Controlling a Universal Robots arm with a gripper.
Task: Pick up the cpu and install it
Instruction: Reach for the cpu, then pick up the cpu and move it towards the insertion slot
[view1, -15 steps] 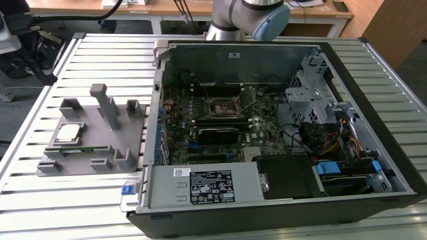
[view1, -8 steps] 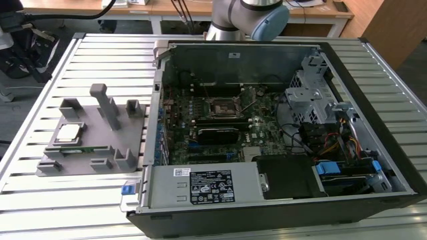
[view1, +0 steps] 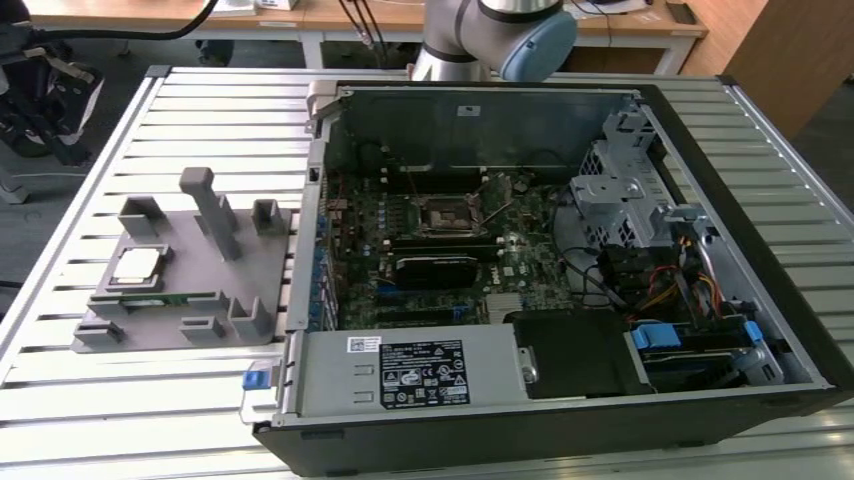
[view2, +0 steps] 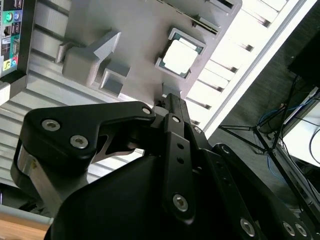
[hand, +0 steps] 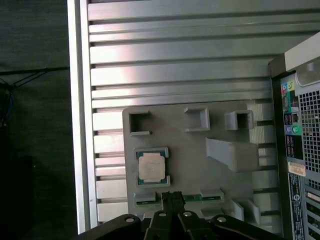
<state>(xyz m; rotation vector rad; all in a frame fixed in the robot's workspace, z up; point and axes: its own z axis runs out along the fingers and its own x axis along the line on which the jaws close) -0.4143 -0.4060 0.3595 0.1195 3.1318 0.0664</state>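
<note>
The cpu (view1: 138, 265), a small square chip with a silvery top, lies flat in a recess of the grey holder plate (view1: 200, 300) at the exterior view's left. In both wrist views the cpu (hand: 152, 166) (view2: 178, 56) is seen from well above, untouched. My gripper (hand: 172, 196) (view2: 173, 102) hangs high over the plate's edge beside the cpu, its dark fingers pressed together and holding nothing. The black motherboard socket (view1: 445, 213) sits inside the open computer case (view1: 747, 250).
A green memory stick (view1: 160, 297) lies in a slot of the holder plate near the cpu. Tall grey posts (view1: 214, 215) rise from the plate. The slatted metal table (view1: 107, 400) carries plate and case. The arm's base (view1: 494, 35) stands behind the case.
</note>
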